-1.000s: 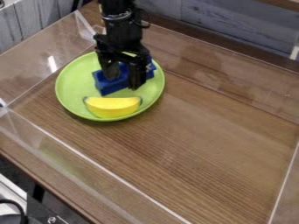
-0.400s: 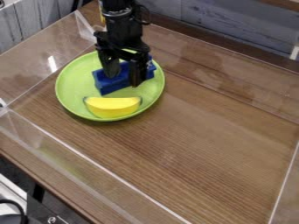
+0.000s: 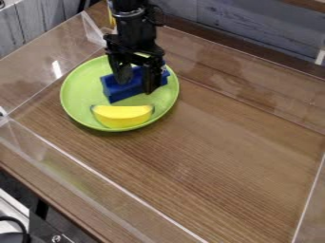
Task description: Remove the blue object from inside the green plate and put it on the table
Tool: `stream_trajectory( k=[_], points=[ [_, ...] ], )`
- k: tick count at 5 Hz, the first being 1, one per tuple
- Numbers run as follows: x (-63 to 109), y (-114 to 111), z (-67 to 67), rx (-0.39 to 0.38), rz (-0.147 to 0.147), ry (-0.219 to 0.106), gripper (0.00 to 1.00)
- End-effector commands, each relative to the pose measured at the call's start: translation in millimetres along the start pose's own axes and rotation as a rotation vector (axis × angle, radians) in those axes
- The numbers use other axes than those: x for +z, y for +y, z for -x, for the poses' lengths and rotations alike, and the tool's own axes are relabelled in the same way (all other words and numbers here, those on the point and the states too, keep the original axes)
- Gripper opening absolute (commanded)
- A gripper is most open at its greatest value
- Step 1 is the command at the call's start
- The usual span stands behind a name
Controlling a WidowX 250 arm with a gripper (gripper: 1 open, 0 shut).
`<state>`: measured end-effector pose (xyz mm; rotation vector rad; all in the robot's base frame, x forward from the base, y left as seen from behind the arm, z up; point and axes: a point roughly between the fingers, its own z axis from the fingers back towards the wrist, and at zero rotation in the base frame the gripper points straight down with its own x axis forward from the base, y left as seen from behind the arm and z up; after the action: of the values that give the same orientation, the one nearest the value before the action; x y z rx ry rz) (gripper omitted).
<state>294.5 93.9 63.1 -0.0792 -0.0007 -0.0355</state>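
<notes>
Wood-grain table [image 3: 216,152], clear-walled, bare on the right. At left, green plate [image 3: 76,95] with yellow object [image 3: 122,116] at its near edge. Just behind, blue object [image 3: 124,87] lying in the plate, unlifted. Gripper [image 3: 135,80] pointing down over it, jaws spread wide, astride the block. Grasp, lift and placing on the table all left to do.

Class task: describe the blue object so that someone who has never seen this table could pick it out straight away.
On the brown wooden table sits a round lime-green plate, toward the left. The blue object lies inside it, directly beneath the black gripper. It is a dark blue block, unlike the curved yellow object beside it.
</notes>
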Motion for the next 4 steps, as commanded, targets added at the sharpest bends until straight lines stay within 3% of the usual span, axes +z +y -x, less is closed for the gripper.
stream_trajectory(
  k=[1,4],
  points=[
    [7.9,5.3,-9.7,0.002,-0.021,-0.046,1.00],
    [-5.8,8.9,-14.7,0.010,-0.027,-0.054,1.00]
  ],
)
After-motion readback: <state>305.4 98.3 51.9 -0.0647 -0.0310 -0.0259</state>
